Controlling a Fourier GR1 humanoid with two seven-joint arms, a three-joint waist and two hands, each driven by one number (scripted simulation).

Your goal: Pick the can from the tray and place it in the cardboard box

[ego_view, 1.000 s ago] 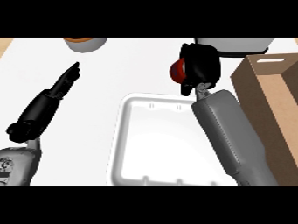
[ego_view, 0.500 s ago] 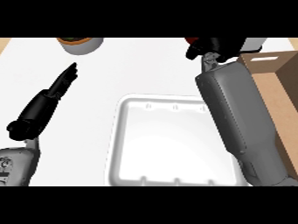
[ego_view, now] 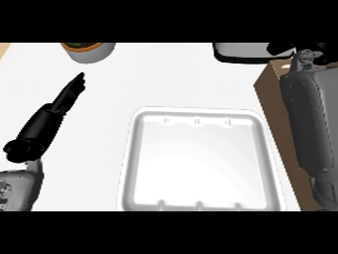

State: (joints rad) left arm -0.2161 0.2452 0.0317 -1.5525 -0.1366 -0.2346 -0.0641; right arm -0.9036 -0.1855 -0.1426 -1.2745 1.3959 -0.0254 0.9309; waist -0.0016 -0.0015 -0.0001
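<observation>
The white tray [ego_view: 198,158] lies at the counter's middle with nothing in it. No can shows anywhere in the head view. The cardboard box [ego_view: 270,85] stands at the right edge, mostly covered by my right forearm. My right hand [ego_view: 308,50] is above the box's far end, partly cut by the view's upper edge, and what it holds is hidden. At the left, my left hand [ego_view: 63,100] rests open, fingers straight and pointing away from me.
A grey pot [ego_view: 89,50] with a plant stands at the far left of the white counter [ego_view: 171,79]. A pale, dark-rimmed vessel [ego_view: 243,52] sits at the back, just left of the box.
My right arm has swung right and away from the tray, over the box. The red can seen in my right hand earlier no longer shows. The left arm stayed still.
</observation>
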